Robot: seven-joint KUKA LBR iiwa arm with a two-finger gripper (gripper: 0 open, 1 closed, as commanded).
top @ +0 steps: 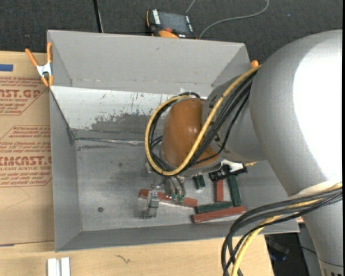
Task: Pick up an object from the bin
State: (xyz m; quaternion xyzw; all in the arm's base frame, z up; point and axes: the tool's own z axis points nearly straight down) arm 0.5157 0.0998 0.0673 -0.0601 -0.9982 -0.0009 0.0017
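My gripper (159, 198) hangs low over the bin floor near the front wall, just under the arm's orange cover. Right beneath it lies a thin red strip (187, 202) with a small green piece (177, 198) on it; whether the gripper touches it is not clear. A small grey part (150, 210) lies at the gripper's left end. To the right sit a long red-brown bar (218, 213), a shorter red bar (219, 192) and a dark green bar (236, 190).
A small dark green piece (199, 181) lies under the arm's cables. The arm and its cable loops cover the bin's right half. The left half of the floor is bare scratched metal, with the sloped walls close by.
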